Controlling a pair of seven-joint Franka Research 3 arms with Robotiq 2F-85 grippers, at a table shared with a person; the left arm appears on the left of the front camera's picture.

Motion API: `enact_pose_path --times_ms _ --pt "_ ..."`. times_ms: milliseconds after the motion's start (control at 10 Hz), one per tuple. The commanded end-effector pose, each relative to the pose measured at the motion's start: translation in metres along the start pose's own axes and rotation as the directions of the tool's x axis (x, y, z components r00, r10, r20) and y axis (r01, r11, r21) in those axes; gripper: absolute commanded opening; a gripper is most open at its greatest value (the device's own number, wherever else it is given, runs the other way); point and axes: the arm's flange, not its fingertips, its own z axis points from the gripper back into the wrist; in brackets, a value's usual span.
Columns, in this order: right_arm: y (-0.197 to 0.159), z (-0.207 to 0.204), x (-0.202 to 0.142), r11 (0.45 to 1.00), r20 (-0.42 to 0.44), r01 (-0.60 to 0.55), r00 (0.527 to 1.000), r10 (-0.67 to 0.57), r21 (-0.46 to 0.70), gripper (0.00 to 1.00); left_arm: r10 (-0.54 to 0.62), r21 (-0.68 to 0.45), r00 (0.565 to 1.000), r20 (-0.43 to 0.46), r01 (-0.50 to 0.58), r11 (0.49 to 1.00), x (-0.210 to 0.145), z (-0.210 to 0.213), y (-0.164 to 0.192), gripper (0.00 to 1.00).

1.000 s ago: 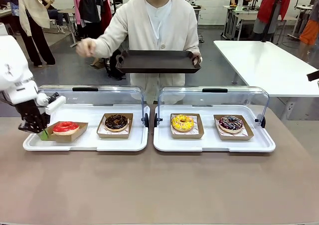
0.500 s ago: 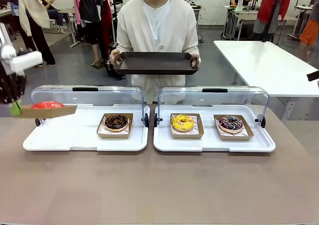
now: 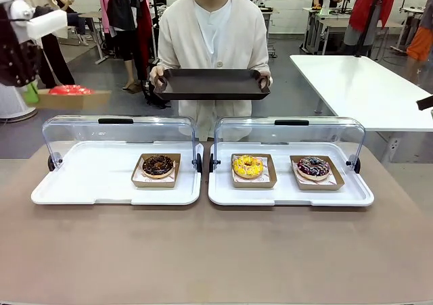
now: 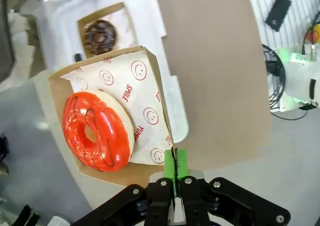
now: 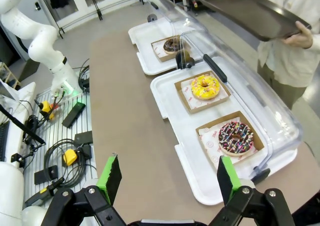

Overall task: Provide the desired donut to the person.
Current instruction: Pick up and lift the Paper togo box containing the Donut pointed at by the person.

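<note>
Left gripper is clamping the rim of a cardboard tray carrying the red-glazed donut, aloft above the table's left end, its paper liner reading "SMILE". Right gripper is hanging spread wide while the person is holding out a black tray.

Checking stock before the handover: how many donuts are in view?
4. A red donut in the cardboard tray held by the left gripper; a chocolate donut on the left white tray; a yellow donut and a sprinkled donut on the right white tray. None seems hidden.
</note>
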Motion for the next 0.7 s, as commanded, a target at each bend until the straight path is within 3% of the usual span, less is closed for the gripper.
enact_pose_path --times_ms 0,200,600 --pt "0.0007 -0.0008 0.0008 1.000 0.015 -0.002 1.000 0.002 0.002 1.00 0.026 0.040 0.999 -0.034 -0.024 0.999 0.0013 -0.0015 0.0193 0.00" --pt "0.0007 -0.0008 0.0008 1.000 0.015 -0.002 1.000 0.002 0.002 1.00 -0.023 0.073 1.000 -0.015 0.024 0.997 0.0012 -0.0007 0.0155 0.00" --pt "0.0007 -0.0008 0.0008 1.000 0.015 -0.002 1.000 0.002 0.002 1.00 0.000 0.037 1.000 -0.011 0.001 0.999 0.0005 -0.0012 0.0202 0.00"
